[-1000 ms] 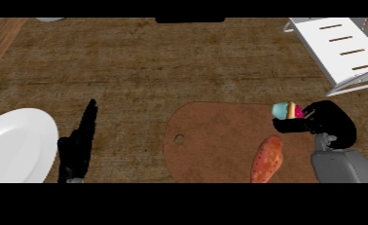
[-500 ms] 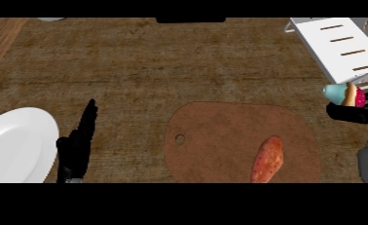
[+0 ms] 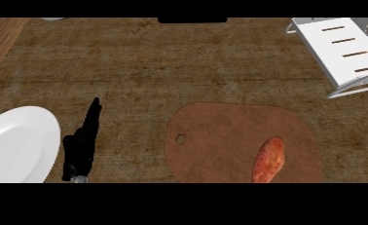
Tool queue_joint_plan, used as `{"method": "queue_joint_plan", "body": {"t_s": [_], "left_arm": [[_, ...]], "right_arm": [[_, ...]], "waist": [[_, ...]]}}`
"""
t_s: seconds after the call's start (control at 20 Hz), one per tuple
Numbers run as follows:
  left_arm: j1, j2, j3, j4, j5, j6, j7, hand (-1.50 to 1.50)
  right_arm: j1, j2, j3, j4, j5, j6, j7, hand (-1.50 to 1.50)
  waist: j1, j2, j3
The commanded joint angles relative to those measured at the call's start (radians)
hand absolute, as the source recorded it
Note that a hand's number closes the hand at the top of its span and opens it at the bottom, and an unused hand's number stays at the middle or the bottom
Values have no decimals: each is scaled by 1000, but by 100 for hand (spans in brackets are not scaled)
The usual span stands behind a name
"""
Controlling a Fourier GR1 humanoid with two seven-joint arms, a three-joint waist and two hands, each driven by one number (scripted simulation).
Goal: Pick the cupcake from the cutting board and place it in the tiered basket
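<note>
- The cutting board (image 3: 237, 136) lies on the brown surface (image 3: 158, 68), a small hole near its left edge; it is the landmark for what follows.
- An orange sweet potato (image 3: 268, 160) lies on the board's lower right part (tilted, long axis nearly upright).
- The cupcake shows nowhere in the head view, and neither does the right hand.
- The left hand (image 3: 81, 143) rests well left of the board, fingers straight and pointing up, grasping nothing.
- A white plate (image 3: 25, 143) sits just left of that hand.
- The white tiered basket (image 3: 341, 48) stands above and right of the board.
</note>
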Motion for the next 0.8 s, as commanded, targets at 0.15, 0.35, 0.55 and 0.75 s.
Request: {"method": "queue_joint_plan", "body": {"t_s": [0.15, 0.35, 0.55, 0.75], "left_arm": [[33, -19, -8, 65, -9, -2, -15, 0], [53, -11, -12, 39, -2, -23, -17, 0], [-4, -10, 22, 72, 11, -27, -5, 0], [-35, 0, 22, 78, -5, -33, 17, 0]], "right_arm": [[-198, -119, -78, 50, 4, 253, 123, 150], [-335, -129, -86, 166, 49, 266, 119, 150], [-388, -161, -152, 304, 63, 213, 35, 150], [-471, -180, -174, 490, 95, 144, -19, 150]], "waist": [[9, 11, -6], [25, 12, -6], [20, 16, -4], [26, 18, -4]]}}
